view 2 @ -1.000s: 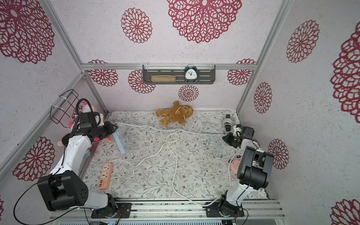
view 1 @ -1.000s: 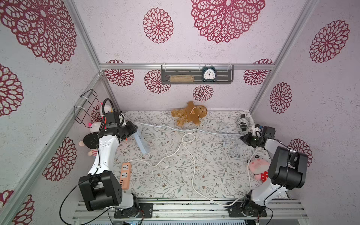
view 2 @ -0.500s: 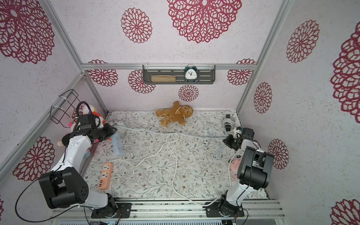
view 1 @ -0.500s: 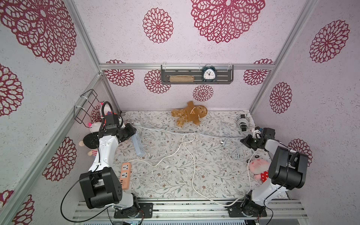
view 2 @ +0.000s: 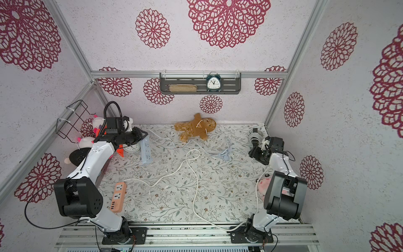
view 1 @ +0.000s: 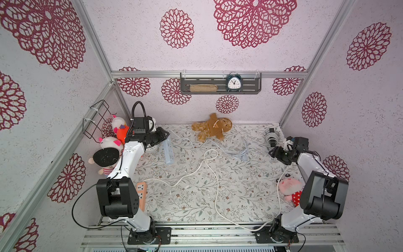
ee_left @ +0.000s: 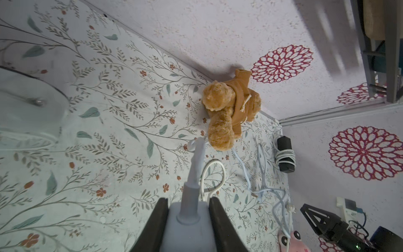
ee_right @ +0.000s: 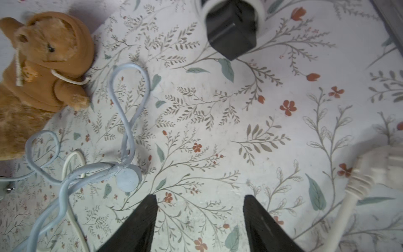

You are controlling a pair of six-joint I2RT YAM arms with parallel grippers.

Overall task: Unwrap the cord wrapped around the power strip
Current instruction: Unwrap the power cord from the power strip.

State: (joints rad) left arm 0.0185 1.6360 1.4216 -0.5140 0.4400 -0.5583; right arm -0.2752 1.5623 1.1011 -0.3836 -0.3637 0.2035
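My left gripper (view 1: 166,136) is shut on the cord end of a light blue power strip (view 1: 169,152) at the back left of the mat. In the left wrist view the strip (ee_left: 188,227) sits between the black fingers (ee_left: 161,209) of that gripper (ee_left: 188,199). Its blue cord (view 1: 239,152) is off the strip and lies slack in loops across the mat. The round blue plug (ee_right: 127,177) rests on the mat just ahead of my right gripper (ee_right: 199,197), which is open and empty. In both top views that gripper (view 2: 251,153) hovers at the right side.
A brown teddy bear (view 1: 212,128) lies at the back. A black adapter wound with white cord (view 1: 271,136) sits at the back right. An orange power strip (view 1: 141,194) with a long white cord (view 1: 214,179) crosses the mat. Plush toys (view 1: 109,150) crowd the left wall, and a pink one (view 1: 289,188) lies at the right.
My right gripper has opened and let go of the blue cord. The cord, stretched tight before, has dropped slack onto the mat. The left gripper keeps its hold on the strip.
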